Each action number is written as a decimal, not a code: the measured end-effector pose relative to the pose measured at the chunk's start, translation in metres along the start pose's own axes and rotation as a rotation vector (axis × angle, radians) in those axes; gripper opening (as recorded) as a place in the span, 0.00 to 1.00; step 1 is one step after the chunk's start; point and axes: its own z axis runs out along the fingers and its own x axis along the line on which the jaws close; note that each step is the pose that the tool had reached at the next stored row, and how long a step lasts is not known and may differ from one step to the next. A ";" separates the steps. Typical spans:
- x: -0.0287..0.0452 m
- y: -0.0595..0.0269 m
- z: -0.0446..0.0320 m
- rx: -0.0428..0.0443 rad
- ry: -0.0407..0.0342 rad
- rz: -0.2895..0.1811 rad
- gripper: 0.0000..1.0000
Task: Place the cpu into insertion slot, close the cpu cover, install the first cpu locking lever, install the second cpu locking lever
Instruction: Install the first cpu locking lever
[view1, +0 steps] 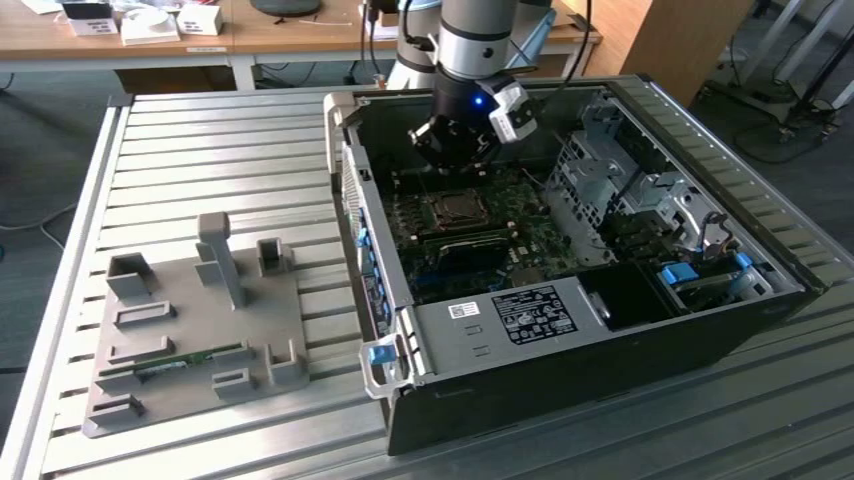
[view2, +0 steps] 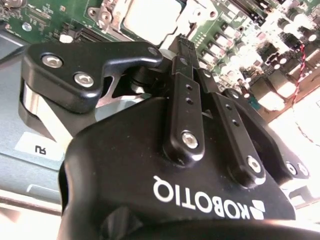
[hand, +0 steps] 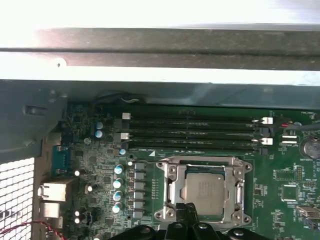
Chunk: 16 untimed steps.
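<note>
**A:** Where was the cpu (hand: 206, 192)?

**B:** It sat flat in the insertion slot (view1: 457, 208), near the upper middle of the exterior view, inside the computer case (view1: 574, 370). The cpu cover (hand: 202, 164) lay down around it, with the pale face showing through the cut-out.

**A:** And the gripper (hand: 187, 212)?

**B:** It was pinched narrow with nothing seen between the fingers, and it hung just beside the socket's edge. I could not tell whether either of the locking levers was hooked.

**A:** What worried you?

**B:** With tips that thin, a push landing off a lever would likely have skidded onto the green circuit board (hand: 100, 165). It could have clipped the capacitors (hand: 118, 182) near the socket or scraped the chip's face. A half-caught lever might also have sprung back and lifted the cover.
</note>
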 end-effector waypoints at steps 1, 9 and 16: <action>0.0011 0.0000 0.0001 0.0000 0.0000 0.000 0.11; 0.0016 0.0001 -0.0027 0.0001 0.0000 0.000 0.11; 0.0016 0.0001 -0.0041 0.0002 0.0000 0.000 0.11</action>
